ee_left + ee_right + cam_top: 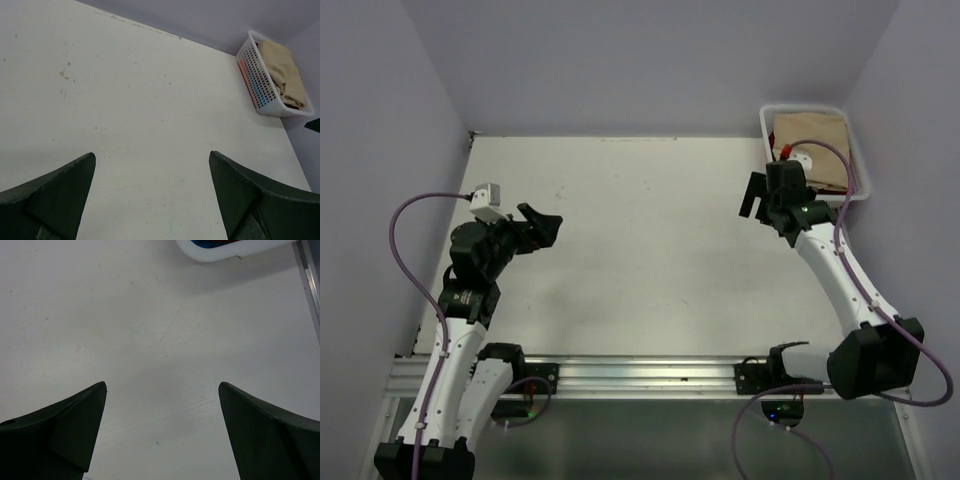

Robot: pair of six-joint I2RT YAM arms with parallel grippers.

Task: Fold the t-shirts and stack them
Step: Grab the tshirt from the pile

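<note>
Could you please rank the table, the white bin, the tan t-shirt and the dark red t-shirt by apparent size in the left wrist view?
1. table
2. white bin
3. tan t-shirt, inside the bin
4. dark red t-shirt: only a sliver shows at the tan one's edge, so its true size is hidden.

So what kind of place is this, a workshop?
Probably a robotics test booth: a left arm and right arm fixed at a white table, plain walls close around, and a basket holding a tan shirt.
</note>
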